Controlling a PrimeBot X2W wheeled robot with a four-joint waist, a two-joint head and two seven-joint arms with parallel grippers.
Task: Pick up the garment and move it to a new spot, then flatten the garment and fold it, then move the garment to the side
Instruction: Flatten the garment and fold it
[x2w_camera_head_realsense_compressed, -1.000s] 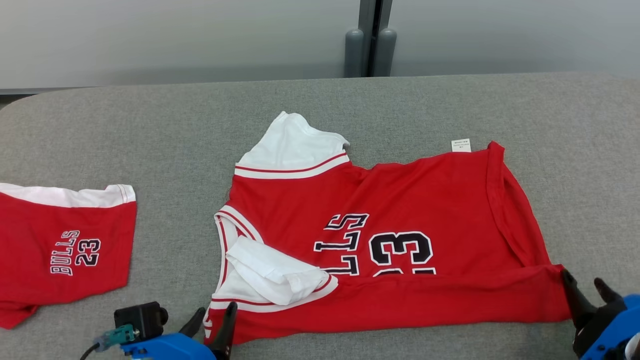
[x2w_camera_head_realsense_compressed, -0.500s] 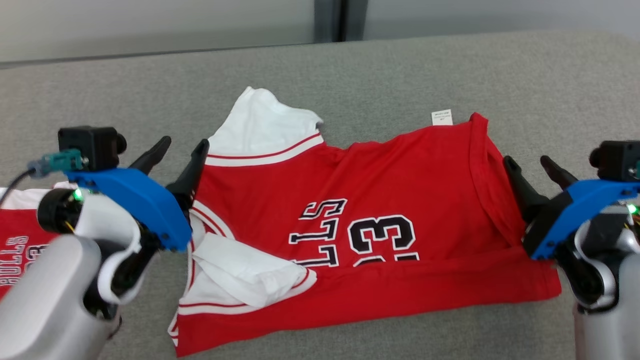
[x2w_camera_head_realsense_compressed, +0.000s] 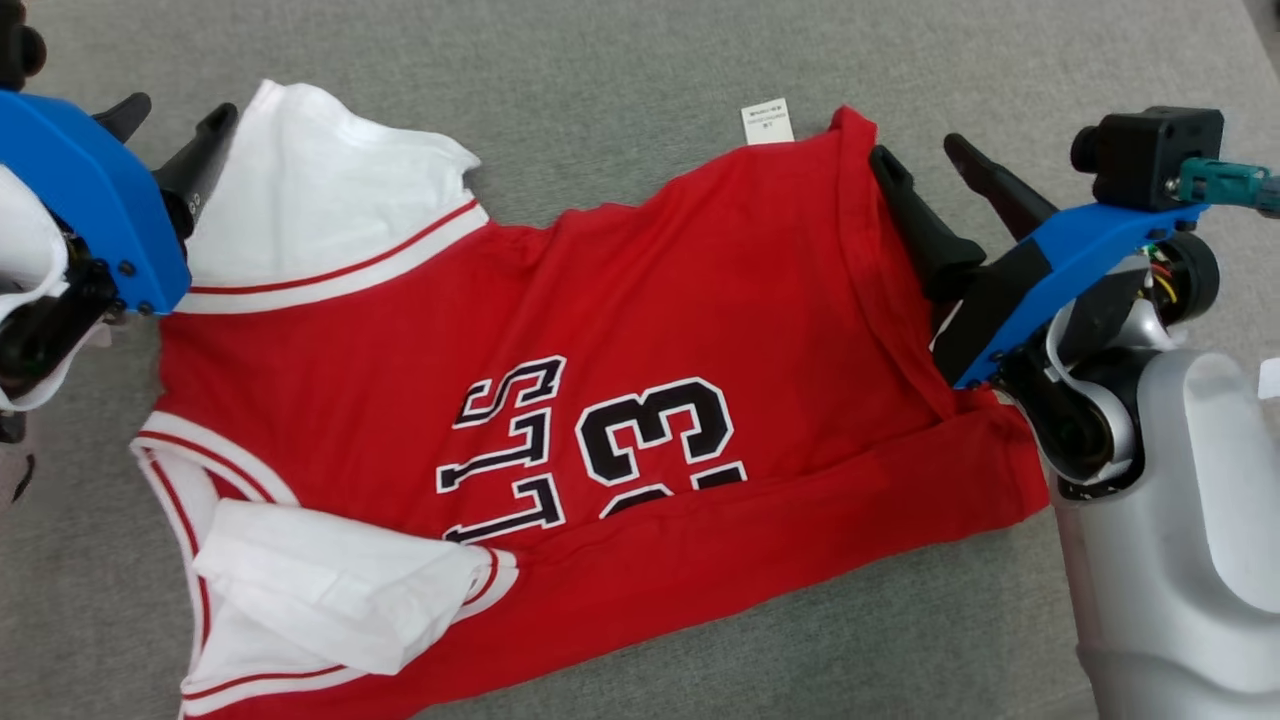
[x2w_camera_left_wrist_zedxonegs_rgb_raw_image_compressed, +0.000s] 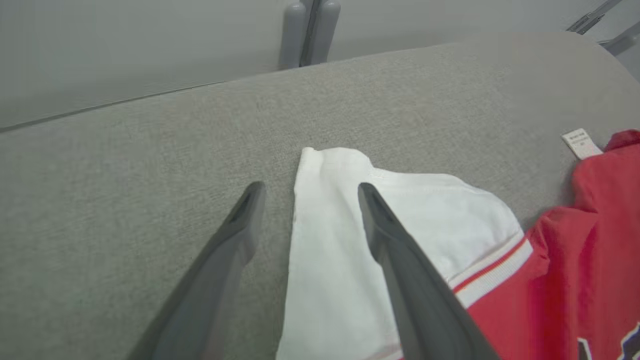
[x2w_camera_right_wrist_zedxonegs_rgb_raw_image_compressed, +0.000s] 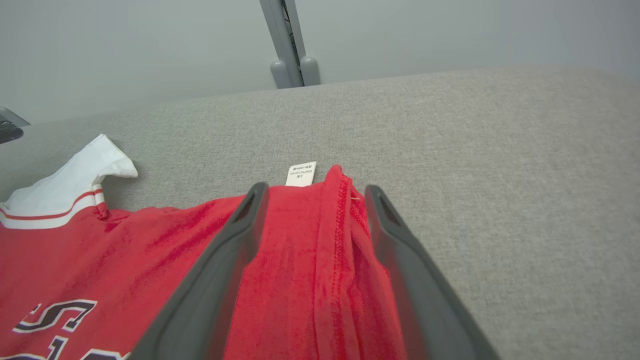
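Both arms moved up to the far edge of the jersey (x2w_camera_head_realsense_compressed: 600, 330). Left gripper (x2w_camera_head_realsense_compressed: 175, 110) spread, straddling the white sleeve (x2w_camera_head_realsense_compressed: 320, 200); right gripper (x2w_camera_head_realsense_compressed: 917, 150) spread over the hem (x2w_camera_right_wrist_zedxonegs_rgb_raw_image_compressed: 335, 240). Jersey flat on table (x2w_camera_head_realsense_compressed: 600, 60), long axis left-right, collar (x2w_camera_head_realsense_compressed: 160, 450) left.

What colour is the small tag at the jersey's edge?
The tag is white with tiny dark print, clearest in right wrist view.

Grey fabric-covered surface (x2w_camera_head_realsense_compressed: 620, 60), possibly a padded table. One red jersey (x2w_camera_head_realsense_compressed: 620, 330) lies spread on it, spanning from gripper to gripper: white sleeve (x2w_camera_left_wrist_zedxonegs_rgb_raw_image_compressed: 340, 240) at the left gripper (x2w_camera_left_wrist_zedxonegs_rgb_raw_image_compressed: 310, 186), red hem (x2w_camera_right_wrist_zedxonegs_rgb_raw_image_compressed: 320, 240) at the right gripper (x2w_camera_right_wrist_zedxonegs_rgb_raw_image_compressed: 316, 186). White label (x2w_camera_head_realsense_compressed: 767, 121) just beyond the right fingertips.
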